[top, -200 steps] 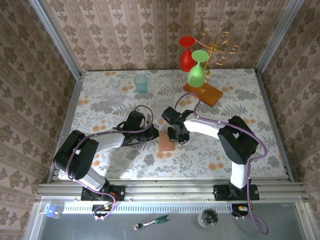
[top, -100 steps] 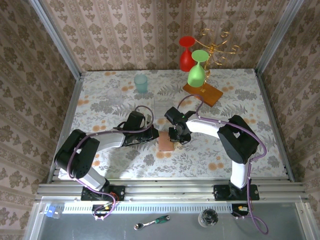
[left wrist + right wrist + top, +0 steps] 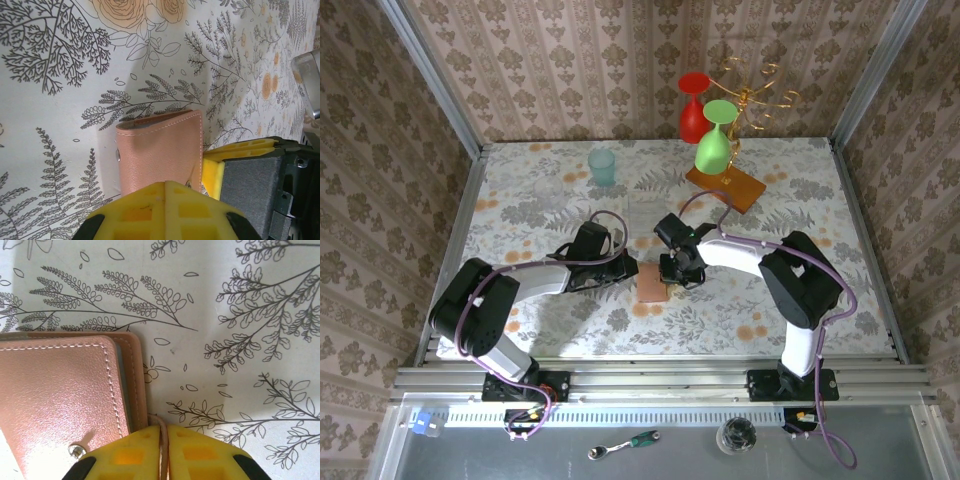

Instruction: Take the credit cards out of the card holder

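The card holder (image 3: 653, 287) lies folded at mid-table (image 3: 540, 215), between both arms. We judge it light, soft leather, likely to slide unless pinned. Our left gripper (image 3: 165, 189) is closed, resting on its left edge. Our right gripper (image 3: 163, 436) pinches the strap (image 3: 161, 422) at its right edge. Bare table lies near and right, and the green glass (image 3: 716, 145) stands far, well apart.
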Available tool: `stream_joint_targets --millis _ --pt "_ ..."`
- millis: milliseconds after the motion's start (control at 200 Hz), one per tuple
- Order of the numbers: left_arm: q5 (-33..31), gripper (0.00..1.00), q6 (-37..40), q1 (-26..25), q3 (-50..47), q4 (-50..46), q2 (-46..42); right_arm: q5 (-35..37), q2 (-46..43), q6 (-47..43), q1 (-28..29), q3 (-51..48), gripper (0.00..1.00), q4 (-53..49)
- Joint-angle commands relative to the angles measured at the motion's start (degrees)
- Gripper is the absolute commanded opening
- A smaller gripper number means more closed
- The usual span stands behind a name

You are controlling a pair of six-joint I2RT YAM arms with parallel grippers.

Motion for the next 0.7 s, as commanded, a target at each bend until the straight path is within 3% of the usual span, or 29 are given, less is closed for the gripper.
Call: stream_joint_targets --millis 0,415,695 --pt "0.43 0.02 -0.32 -0.37 1.67 -0.05 0.49 -0.22 -2.62 -0.23 -1.16 -1.2 0.12 0.01" --pt "-0.86 0.02 1.24 0.37 1.33 -3.15 -2.07 0.64 -7.51 -4.12 -3.08 0.15 0.1 -5.74" --pt "-4.16 0.0 2.59 3.25 -1.48 -6.48 -9.69 -1.63 -8.16 -4.0 -2.72 3.6 0.11 -7.68"
